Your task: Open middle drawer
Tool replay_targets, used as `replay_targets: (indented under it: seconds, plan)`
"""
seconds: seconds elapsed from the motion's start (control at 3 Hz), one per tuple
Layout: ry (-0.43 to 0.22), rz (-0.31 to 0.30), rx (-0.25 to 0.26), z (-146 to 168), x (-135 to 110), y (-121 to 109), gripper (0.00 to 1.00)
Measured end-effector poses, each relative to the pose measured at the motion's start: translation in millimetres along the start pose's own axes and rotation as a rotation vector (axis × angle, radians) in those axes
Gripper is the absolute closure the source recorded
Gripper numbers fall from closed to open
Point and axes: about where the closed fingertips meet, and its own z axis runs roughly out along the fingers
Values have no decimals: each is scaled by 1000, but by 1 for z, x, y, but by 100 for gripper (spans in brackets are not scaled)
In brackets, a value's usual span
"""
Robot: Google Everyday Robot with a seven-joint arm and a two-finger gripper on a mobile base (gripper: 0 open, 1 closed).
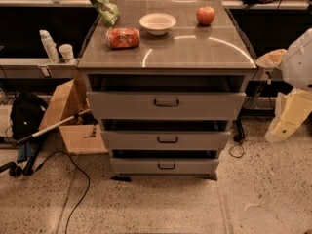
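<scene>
The middle drawer [165, 140] is a wide grey drawer with a medium-height front and a small dark bar handle [167, 140]. It sits between the taller top drawer [165, 105] and the shorter bottom drawer [165, 166], with a dark gap above its front. My arm shows as white and cream parts at the right edge. My gripper [285, 118] hangs there, to the right of the cabinet and apart from the drawers, higher than the middle drawer's top edge.
The cabinet top [195, 50] holds a white bowl [157, 23], a red apple [205, 15], a red snack pack [123, 37] and a green bag [100, 1]. A cardboard box [73, 116], a black bag [27, 118] and cables lie on the floor to the left.
</scene>
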Motion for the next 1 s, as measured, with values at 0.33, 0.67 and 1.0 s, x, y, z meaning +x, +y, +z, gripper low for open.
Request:
replay_targets:
  seconds: [0.33, 0.67, 1.0]
  plan:
    - [-40, -22, -2, 25, 8, -7, 0]
    - [-70, -39, 17, 44, 10, -12, 0]
    - [-118, -58, 54, 77, 10, -17, 0]
